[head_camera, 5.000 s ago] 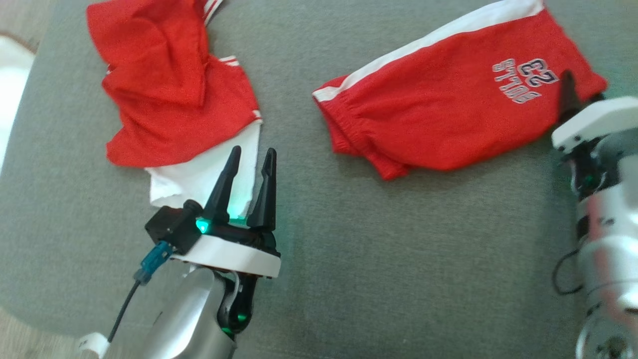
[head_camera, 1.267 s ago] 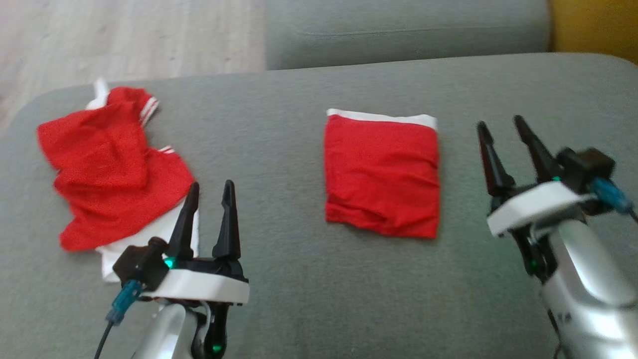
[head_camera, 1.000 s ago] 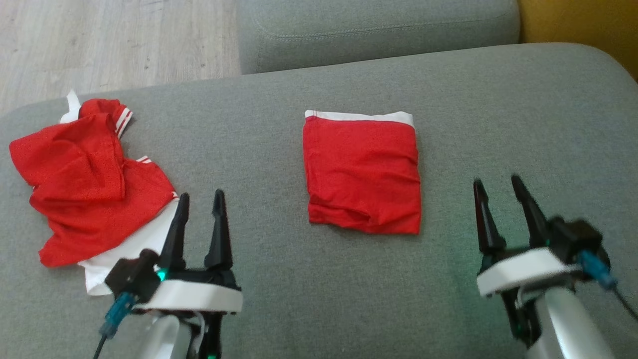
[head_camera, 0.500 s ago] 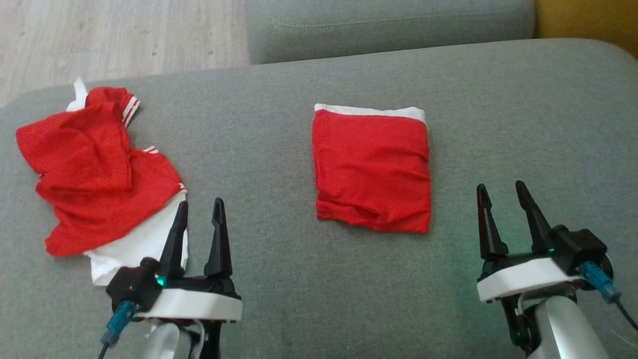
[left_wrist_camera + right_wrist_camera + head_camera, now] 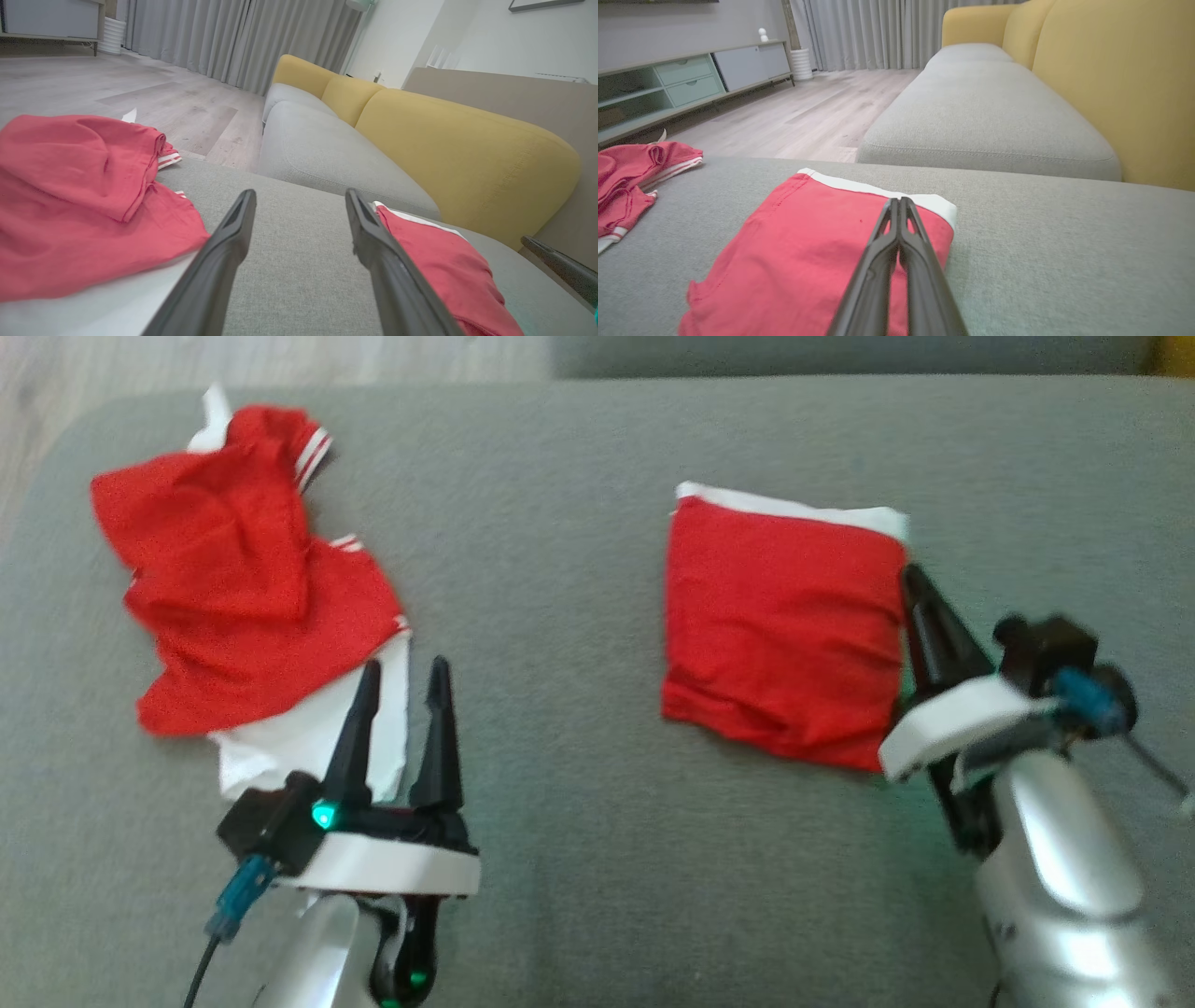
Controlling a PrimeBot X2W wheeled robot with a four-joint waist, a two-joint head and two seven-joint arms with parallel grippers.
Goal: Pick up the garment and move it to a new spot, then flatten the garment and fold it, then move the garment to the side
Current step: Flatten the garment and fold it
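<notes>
The garment (image 5: pixel 780 625) lies folded into a red square with a white band along its far edge, on the grey sofa seat (image 5: pixel 560 569). My right gripper (image 5: pixel 910 577) is shut, its fingers pressed together at the garment's right edge. In the right wrist view those shut fingers (image 5: pixel 896 203) lie over the garment (image 5: pixel 808 242) near its white band, and I see no cloth pinched between them. My left gripper (image 5: pixel 405 667) stands open and empty at the lower left. The left wrist view shows its tips (image 5: pixel 300 193) apart over bare cushion, with the garment (image 5: pixel 444 261) to their right.
A second, crumpled red and white garment (image 5: pixel 243 588) lies at the seat's left end, just beyond my left gripper. Past the seat are another grey cushion (image 5: pixel 985 107), a yellow backrest (image 5: pixel 1111 70), wooden floor (image 5: pixel 803 112) and a low cabinet (image 5: pixel 668 84).
My right gripper has moved in to the folded garment's right edge and shut. The left gripper stays open in place. The head camera has tilted down and shifted.
</notes>
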